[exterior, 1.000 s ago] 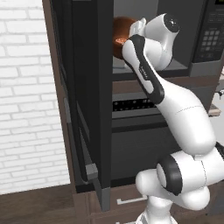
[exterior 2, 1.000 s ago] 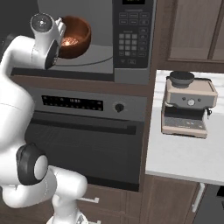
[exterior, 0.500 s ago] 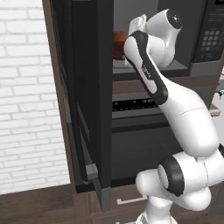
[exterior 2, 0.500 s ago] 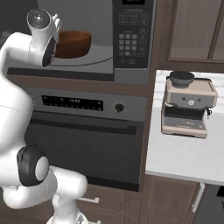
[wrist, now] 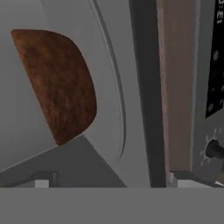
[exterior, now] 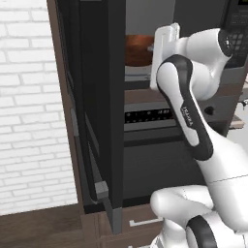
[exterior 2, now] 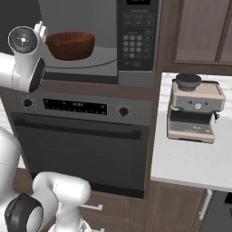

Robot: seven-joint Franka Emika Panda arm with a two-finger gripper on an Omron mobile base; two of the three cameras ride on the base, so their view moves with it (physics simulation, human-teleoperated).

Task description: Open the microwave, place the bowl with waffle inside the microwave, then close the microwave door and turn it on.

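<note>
The reddish-brown bowl (exterior 2: 70, 44) rests upright on the round turntable inside the microwave (exterior 2: 136, 68), left of its keypad. The left base view shows the bowl (exterior: 138, 48) behind my hand, and the hand view shows the bowl (wrist: 57, 83) a short way ahead on the grey cavity floor. Its inside is hidden, so I see no waffle. My gripper (wrist: 109, 181) is open, with its tips far apart and nothing between them, just outside the cavity's front left. The microwave door (exterior: 97, 97) is swung wide open to the left, seen nearly edge-on.
A grey oven (exterior 2: 81, 136) with knobs and a horizontal handle sits right below the microwave. A coffee machine (exterior 2: 195, 108) stands on the white counter to the right. A white brick wall (exterior: 29, 97) lies left of the open door.
The gripper opened and let go of the bowl, which went from tilted in the grip to level on the turntable. The hand has drawn back a little from it.
</note>
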